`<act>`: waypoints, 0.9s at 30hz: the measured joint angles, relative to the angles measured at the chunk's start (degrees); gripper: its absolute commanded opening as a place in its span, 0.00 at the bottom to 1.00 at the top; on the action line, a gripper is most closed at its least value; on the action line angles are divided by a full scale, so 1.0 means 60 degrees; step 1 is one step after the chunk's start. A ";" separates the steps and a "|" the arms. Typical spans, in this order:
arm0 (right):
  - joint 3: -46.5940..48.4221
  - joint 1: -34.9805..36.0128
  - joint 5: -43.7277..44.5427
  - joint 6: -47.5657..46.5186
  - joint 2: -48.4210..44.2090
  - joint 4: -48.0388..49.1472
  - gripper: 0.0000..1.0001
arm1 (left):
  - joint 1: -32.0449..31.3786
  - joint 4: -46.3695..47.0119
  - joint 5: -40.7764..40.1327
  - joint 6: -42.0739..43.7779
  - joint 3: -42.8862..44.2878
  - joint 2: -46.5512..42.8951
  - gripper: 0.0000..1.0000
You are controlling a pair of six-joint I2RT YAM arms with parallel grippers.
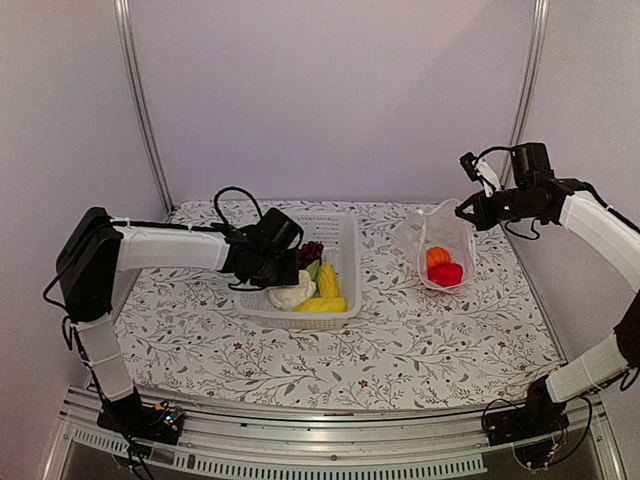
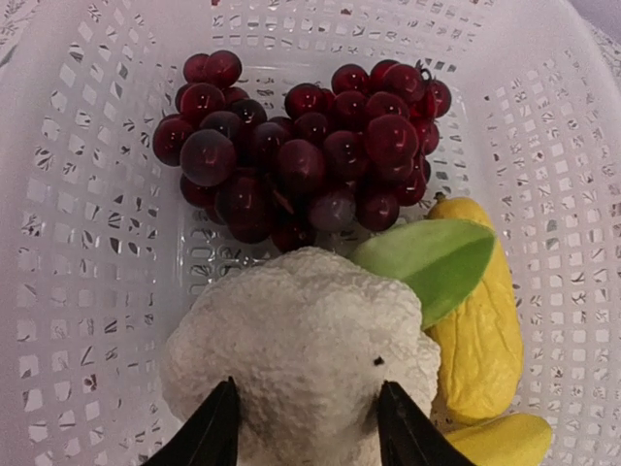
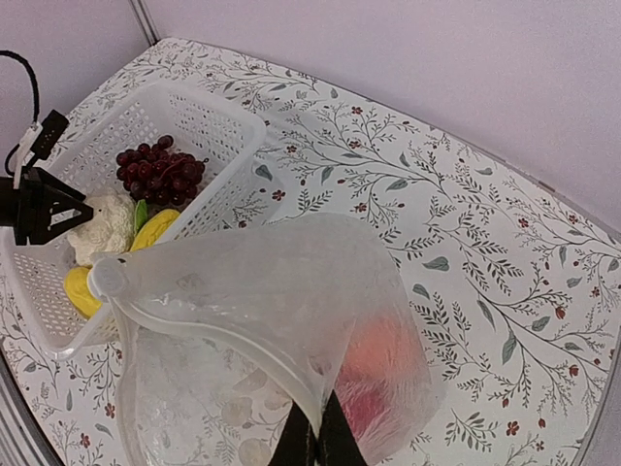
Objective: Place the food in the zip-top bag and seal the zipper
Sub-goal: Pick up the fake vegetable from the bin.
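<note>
My left gripper [image 2: 310, 429] is open inside the white basket [image 2: 87, 243], its fingertips [image 2: 221, 427] set on either side of the top of the white cauliflower [image 2: 301, 340], which rests on the basket floor. Dark purple grapes [image 2: 301, 146] lie beyond it, with two yellow pieces [image 2: 480, 340] and a green leaf to the right. My right gripper [image 3: 316, 432] is shut on the mouth edge of the clear zip-top bag [image 3: 252, 291] by the zipper strip [image 3: 209, 325], holding it up [image 1: 440, 235]. The orange pumpkin [image 1: 437, 256] and red pepper [image 1: 446, 274] sit inside the bag.
The basket [image 1: 345, 240] stands mid-table, left of the bag, on a floral tablecloth [image 1: 420, 340]. Metal frame posts rise at the back left and back right corners. The left arm reaches into the basket from the left.
</note>
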 measured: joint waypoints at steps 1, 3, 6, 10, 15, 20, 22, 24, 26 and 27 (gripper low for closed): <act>0.0000 0.0000 -0.0007 0.0015 -0.0007 0.0000 0.00 | 0.0011 -0.0120 0.0004 0.0033 0.0087 0.0066 0.49; -0.0004 0.0000 -0.0044 0.0026 -0.0007 0.0004 0.00 | 0.0033 -0.0350 0.0051 0.0073 0.0226 0.0080 0.51; -0.0018 0.0000 -0.0149 0.0033 -0.0007 0.0007 0.00 | 0.0033 -0.0550 0.0113 0.0066 0.0302 0.0025 0.58; -0.0062 0.0000 -0.0229 0.0062 -0.0007 0.0066 0.00 | 0.0015 -0.0878 0.0073 -0.0189 0.0153 -0.0255 0.66; -0.0062 0.0000 -0.0357 0.0069 -0.0007 0.0113 0.00 | 0.0015 -0.1446 -0.0102 -0.0590 0.0168 -0.0193 0.67; -0.0066 0.0000 -0.0466 0.0091 -0.0007 0.0138 0.00 | 0.0018 -0.1515 0.0120 -0.0816 0.0375 0.0127 0.64; -0.0062 0.0000 -0.0484 0.0091 -0.0007 0.0138 0.00 | 0.0022 -0.1486 0.0328 -0.0801 0.0601 0.0353 0.71; -0.0062 0.0000 -0.0503 0.0091 -0.0007 0.0138 0.00 | 0.0051 -0.1381 0.0499 -0.0772 0.0739 0.0550 0.79; -0.0066 0.0000 -0.0506 0.0091 -0.0007 0.0138 0.00 | 0.0106 -0.1089 0.0823 -0.0798 0.0809 0.0670 0.82; -0.0066 0.0000 -0.0510 0.0091 -0.0007 0.0138 0.00 | 0.0124 -0.0907 0.1002 -0.0805 0.0856 0.0743 0.83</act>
